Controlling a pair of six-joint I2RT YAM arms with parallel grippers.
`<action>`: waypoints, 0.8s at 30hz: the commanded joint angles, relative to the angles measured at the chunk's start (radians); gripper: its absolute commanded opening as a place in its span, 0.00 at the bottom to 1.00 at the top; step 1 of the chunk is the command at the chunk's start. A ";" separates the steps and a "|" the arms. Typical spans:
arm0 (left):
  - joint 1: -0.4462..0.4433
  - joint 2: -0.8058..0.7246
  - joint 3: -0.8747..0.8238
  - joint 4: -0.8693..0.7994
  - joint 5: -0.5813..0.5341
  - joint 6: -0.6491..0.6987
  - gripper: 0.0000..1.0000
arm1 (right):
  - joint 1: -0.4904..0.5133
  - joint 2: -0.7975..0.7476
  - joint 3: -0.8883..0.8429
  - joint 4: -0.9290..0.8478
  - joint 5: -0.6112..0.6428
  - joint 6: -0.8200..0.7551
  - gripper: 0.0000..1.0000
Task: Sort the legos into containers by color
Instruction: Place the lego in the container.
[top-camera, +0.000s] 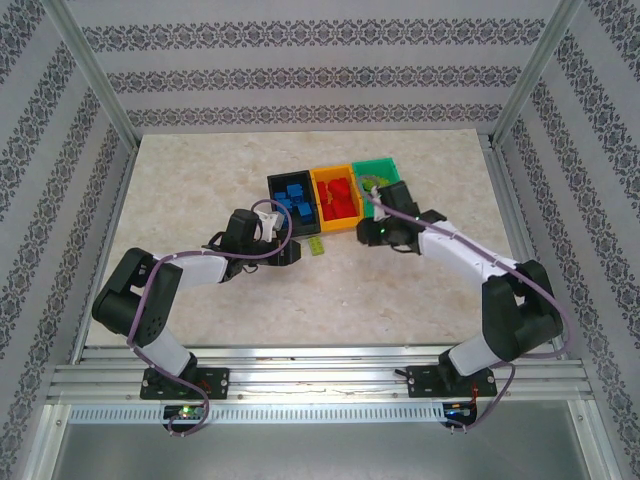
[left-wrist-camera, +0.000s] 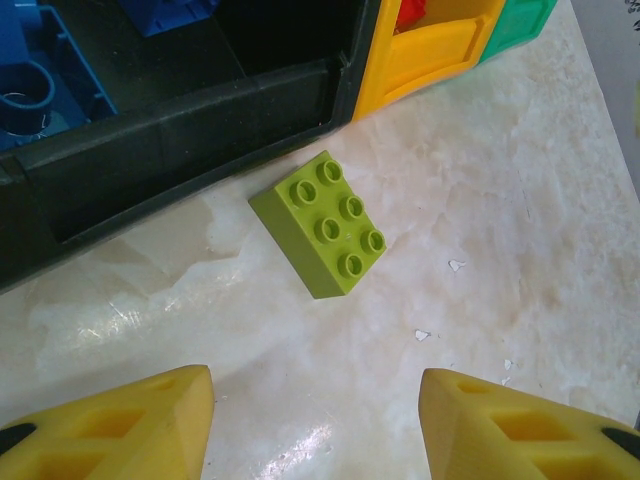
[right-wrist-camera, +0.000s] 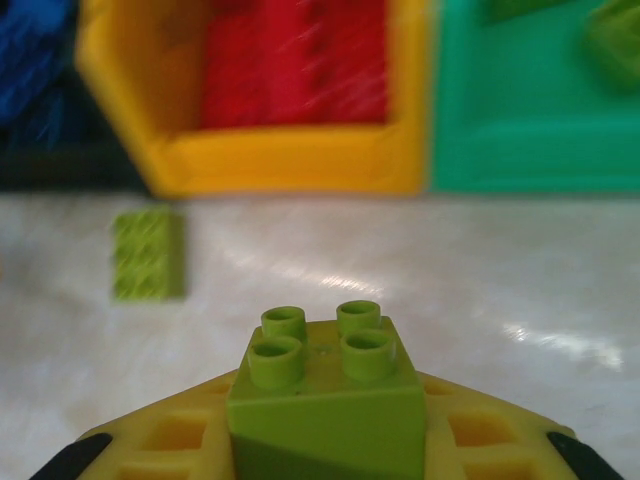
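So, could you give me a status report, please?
Left gripper open, aimed at a loose lime brick by the black bin. Right gripper shut on a second lime brick, short of the green bin. Nothing in the way.

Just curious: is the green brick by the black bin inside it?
Out: the green brick lies studs-up on the table beside the black bin.

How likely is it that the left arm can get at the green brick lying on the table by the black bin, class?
Probably yes. The left gripper is open and aimed at the green brick, with bare table between them. The black bin stands close behind it, though.
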 joint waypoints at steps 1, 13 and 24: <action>0.015 0.001 0.018 -0.006 0.009 0.007 0.57 | -0.064 0.066 0.111 0.031 0.046 0.019 0.32; 0.015 -0.026 0.008 -0.014 -0.004 0.012 0.57 | -0.032 0.112 0.196 -0.031 0.039 -0.021 0.60; 0.015 -0.004 0.001 0.030 0.023 -0.021 0.57 | 0.214 -0.022 0.032 -0.061 0.025 -0.064 0.60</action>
